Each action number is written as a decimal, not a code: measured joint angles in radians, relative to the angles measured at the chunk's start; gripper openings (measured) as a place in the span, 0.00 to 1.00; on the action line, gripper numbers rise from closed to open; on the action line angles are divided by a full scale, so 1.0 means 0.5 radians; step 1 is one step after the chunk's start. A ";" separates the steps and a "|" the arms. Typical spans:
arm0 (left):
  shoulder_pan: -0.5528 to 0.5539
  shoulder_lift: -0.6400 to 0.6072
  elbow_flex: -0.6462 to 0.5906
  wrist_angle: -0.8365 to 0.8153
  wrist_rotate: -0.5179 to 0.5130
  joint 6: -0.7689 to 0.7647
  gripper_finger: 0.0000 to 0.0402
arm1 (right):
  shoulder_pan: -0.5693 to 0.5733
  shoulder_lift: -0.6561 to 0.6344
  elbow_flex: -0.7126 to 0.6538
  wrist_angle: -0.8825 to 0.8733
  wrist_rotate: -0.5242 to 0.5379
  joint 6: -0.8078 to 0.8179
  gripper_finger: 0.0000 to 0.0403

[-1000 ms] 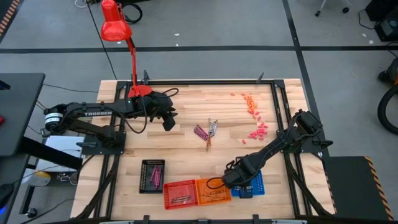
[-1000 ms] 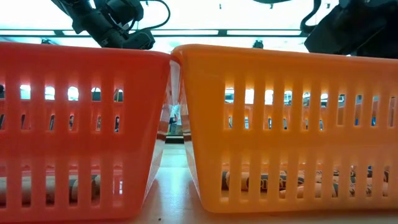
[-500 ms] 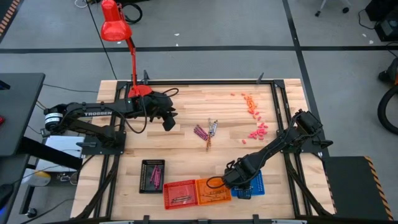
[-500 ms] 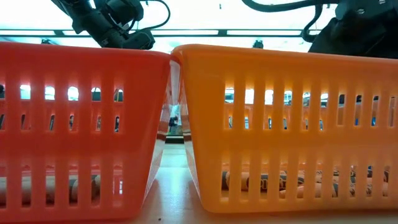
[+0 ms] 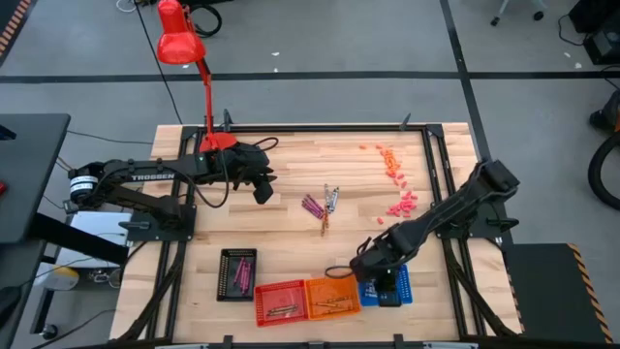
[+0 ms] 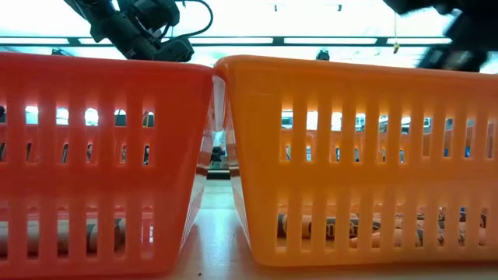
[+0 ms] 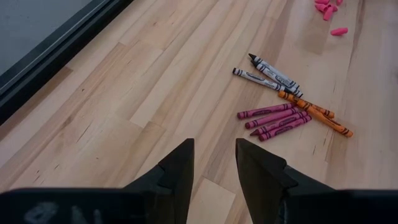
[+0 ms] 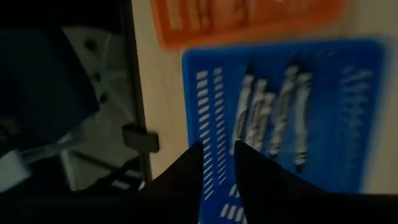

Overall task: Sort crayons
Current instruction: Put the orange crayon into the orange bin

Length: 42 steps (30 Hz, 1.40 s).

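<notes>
Loose crayons (image 5: 324, 204) lie flat mid-table: grey-white (image 7: 267, 71), orange (image 7: 314, 112) and magenta (image 7: 277, 119) ones. More grey-white crayons (image 8: 273, 118) lie in the blue basket (image 5: 390, 288). My right gripper (image 8: 217, 165) hovers above that basket's middle, open, with nothing between its fingers. My left gripper (image 7: 214, 168) hangs open over bare wood at the far left (image 5: 260, 189), short of the loose crayons.
Along the near edge stand a black tray (image 5: 237, 273) of magenta crayons, a red basket (image 5: 281, 302) and an orange basket (image 5: 332, 296), both holding crayons. Pink bits (image 5: 402, 206) and orange bits (image 5: 389, 163) are scattered at the far right. A red lamp (image 5: 179, 44) stands at the far left.
My right gripper has risen from low over the blue basket and drawn a little toward the table's far side; in the low view its arm has lifted almost out of the picture.
</notes>
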 joint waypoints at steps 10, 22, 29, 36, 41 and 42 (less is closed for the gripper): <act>0.000 0.000 0.000 0.000 0.000 -0.004 0.32 | -0.213 -0.265 0.002 -0.005 0.737 -0.658 0.23; -0.009 0.021 -0.001 0.000 0.180 -0.019 0.32 | -0.601 -0.230 0.002 0.172 1.188 -0.857 0.23; -0.083 0.032 -0.003 0.049 0.224 -0.009 0.32 | -0.801 -0.184 0.004 0.388 1.251 -0.377 0.23; -0.156 0.032 -0.003 0.079 0.238 0.044 0.32 | -0.910 -0.025 0.004 0.657 1.083 -0.011 0.23; -0.167 0.032 -0.003 0.080 0.235 0.039 0.32 | -0.904 0.097 0.003 0.780 1.023 0.305 0.22; -0.167 0.032 -0.002 0.080 0.235 0.039 0.32 | -0.900 0.105 0.003 0.782 1.023 0.347 0.21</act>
